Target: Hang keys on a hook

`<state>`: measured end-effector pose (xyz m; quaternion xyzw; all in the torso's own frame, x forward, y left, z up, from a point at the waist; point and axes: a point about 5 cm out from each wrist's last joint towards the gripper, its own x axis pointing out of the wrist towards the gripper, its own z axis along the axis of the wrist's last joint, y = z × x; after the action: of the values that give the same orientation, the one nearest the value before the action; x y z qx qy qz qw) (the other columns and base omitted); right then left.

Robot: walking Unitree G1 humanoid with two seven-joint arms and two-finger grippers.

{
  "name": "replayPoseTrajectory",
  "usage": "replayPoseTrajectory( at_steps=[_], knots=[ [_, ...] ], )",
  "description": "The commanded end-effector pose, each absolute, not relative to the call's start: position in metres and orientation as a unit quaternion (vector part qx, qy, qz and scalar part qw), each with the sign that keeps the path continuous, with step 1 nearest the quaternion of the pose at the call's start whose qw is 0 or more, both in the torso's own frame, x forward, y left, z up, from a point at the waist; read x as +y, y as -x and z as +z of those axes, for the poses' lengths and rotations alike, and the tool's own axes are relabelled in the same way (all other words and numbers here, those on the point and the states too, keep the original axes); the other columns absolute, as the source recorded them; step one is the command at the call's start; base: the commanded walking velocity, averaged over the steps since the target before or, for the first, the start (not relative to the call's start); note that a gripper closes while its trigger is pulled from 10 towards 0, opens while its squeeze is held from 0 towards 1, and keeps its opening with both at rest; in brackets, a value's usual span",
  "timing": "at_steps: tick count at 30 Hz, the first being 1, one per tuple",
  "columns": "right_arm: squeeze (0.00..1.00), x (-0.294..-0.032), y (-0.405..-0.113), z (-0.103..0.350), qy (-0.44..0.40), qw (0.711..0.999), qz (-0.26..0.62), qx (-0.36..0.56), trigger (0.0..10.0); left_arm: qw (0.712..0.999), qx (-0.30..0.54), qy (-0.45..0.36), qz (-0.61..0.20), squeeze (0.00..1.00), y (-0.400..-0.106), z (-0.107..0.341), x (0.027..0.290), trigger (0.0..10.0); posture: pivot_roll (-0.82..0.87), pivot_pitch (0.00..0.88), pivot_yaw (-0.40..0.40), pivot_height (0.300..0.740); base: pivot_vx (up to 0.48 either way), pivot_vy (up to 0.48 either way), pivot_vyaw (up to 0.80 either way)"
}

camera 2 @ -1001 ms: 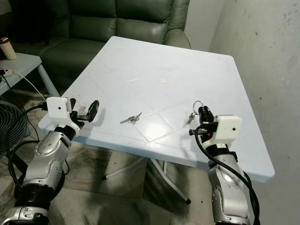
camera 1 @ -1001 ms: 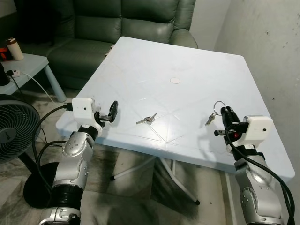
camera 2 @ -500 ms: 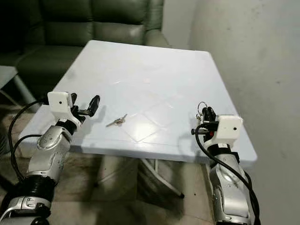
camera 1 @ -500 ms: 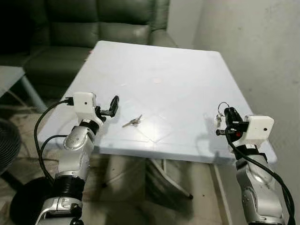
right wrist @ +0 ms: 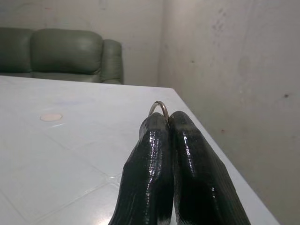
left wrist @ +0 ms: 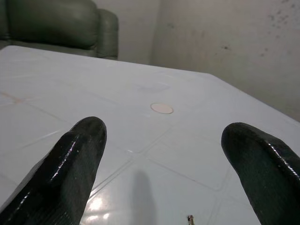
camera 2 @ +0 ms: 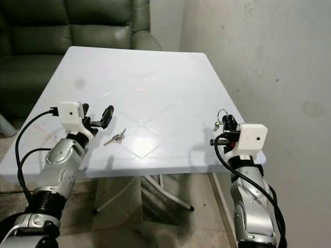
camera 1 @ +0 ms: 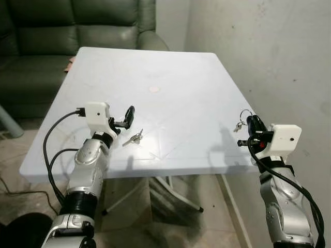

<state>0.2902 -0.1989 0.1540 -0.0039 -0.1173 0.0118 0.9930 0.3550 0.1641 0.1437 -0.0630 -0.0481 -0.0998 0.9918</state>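
Two sets of keys: one small silver bunch (camera 1: 136, 137) lies flat on the white bench (camera 1: 176, 77), just beside the left hand (camera 1: 129, 117), whose fingers are spread; the other, on a ring (camera 1: 243, 120), dangles pinched in the right hand (camera 1: 252, 123) above the bench's right edge.

Right gripper (right wrist: 168, 123) fingers pressed together over white table (right wrist: 70, 154), pinching a key ring (right wrist: 159, 107) whose loop pokes above the tips; green sofa (right wrist: 61, 56) and grey wall (right wrist: 225, 70) beyond.
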Motion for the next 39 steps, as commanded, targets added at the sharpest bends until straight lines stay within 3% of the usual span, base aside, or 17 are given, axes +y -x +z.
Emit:
replayPoseTrajectory(
  at_steps=[1,39],
  knots=[
    [0.0,-0.1996,-0.2925,0.1546,0.007,0.993,0.01,-0.115,10.0,0.992,-0.048,0.061,-0.102,0.0,-0.3569,0.1456,0.163,10.0,0.01,0.0,-0.04,0.74,0.0,0.469,-0.78],
    [0.0,-0.2015,-0.2931,0.1557,0.009,0.994,0.01,-0.112,10.0,0.995,-0.039,0.042,-0.083,0.0,-0.3574,0.1439,0.1629,10.0,0.02,0.0,-0.047,0.74,0.0,0.0,-0.78]
  ],
)
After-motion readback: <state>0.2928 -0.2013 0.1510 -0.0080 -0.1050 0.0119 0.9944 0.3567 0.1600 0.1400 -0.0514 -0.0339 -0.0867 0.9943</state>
